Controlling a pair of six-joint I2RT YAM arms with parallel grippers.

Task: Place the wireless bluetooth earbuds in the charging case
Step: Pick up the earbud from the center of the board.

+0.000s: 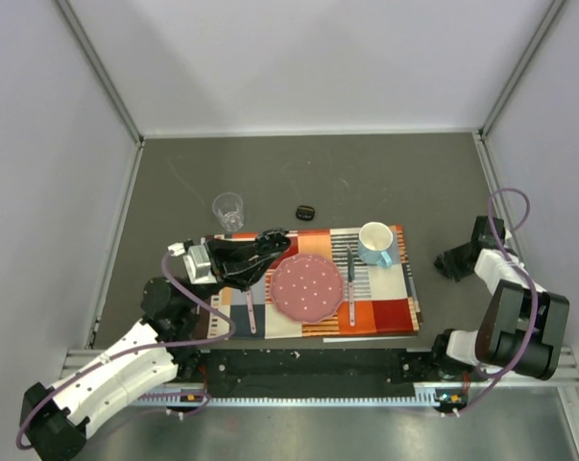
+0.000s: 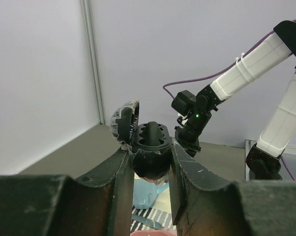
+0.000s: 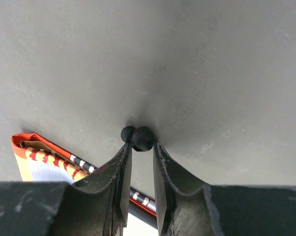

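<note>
One mug (image 1: 376, 243) stands between charging case (image 2: 150, 142) and earbud (image 3: 140, 138).

Far table (image 1: 366, 173) lying open, placemat (image 1: 393, 312) crowded

Behind the placemat the table is offering open passage, except where a glass (image 1: 229, 209) and a small black thing (image 1: 305, 211), perhaps an earbud, are sitting near the mat's far edge. The plate (image 1: 308, 286) and mug (image 1: 376, 243) are blocking low passes, and the left gripper (image 1: 268, 244), holding the charging case (image 2: 150, 142), is hanging above the mat's left end.
</note>
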